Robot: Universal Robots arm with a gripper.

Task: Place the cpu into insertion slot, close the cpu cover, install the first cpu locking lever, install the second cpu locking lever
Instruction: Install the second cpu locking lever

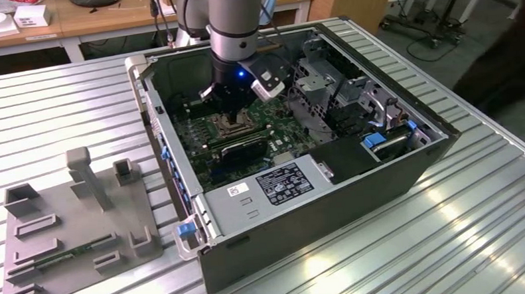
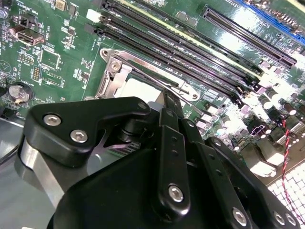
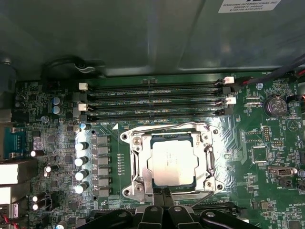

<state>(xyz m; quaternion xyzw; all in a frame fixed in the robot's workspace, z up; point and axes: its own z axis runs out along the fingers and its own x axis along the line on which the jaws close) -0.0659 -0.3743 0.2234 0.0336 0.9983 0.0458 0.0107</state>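
Note:
The cpu (image 3: 172, 163), a silvery square chip, lies flat in the insertion slot (image 1: 226, 126) on the green motherboard (image 3: 267, 138). The cpu cover (image 3: 138, 162), a metal frame with a cut-out centre, is folded down around the chip. In the second wrist view the cpu (image 2: 136, 88) and the cover (image 2: 110, 78) show beyond the gripper's black body. A thin metal lever (image 2: 157, 76) runs along the socket's edge next to the memory slots. My gripper (image 3: 164, 192) is shut, with its tips at the socket's edge. In the exterior view the gripper (image 1: 234, 115) reaches down into the open computer case, right over the socket.
Long black memory slots (image 3: 152, 100) run beside the socket, and a row of capacitors (image 3: 82, 160) stands on another side. The case walls (image 1: 336, 197) and a drive cage (image 1: 317, 85) close in around the arm. A grey fixture plate (image 1: 71, 228) lies on the table at the exterior view's left.

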